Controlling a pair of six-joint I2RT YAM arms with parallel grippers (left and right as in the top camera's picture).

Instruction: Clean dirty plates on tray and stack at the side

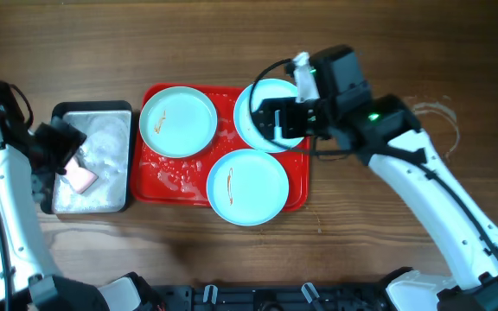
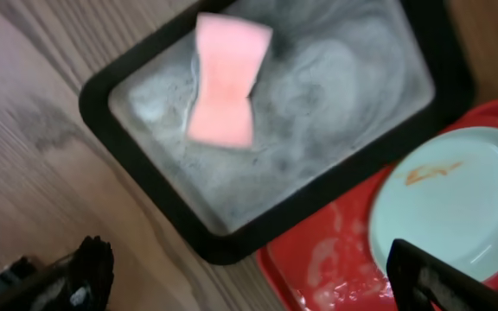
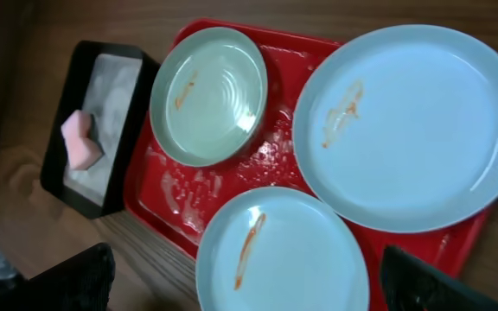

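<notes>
Right claw (image 3: 245,263) gapes wide and empty, hung over the plate (image 3: 422,130) in the tray's (image 1: 158,177) far right corner; its wrist view shows that plate's orange smear, which the arm hides from overhead. Two other smeared plates (image 1: 247,186) lie on the tray too. Left claw (image 2: 242,259), jaws also spread with nothing between, tilts above the pan (image 2: 344,78) just left of the tray, a pink sponge (image 2: 223,86) inside; overhead hides those jaws. Both arms bend inward over the wood surface (image 1: 405,52)

The wet red tray (image 3: 164,186) holds a right plate (image 3: 405,130), an upper-left plate (image 3: 210,95) and a lower plate (image 3: 284,255) (each streaked orange-brown). Beside it, a pink sponge (image 3: 82,142) lies in the black-rimmed pan (image 3: 63,194).
</notes>
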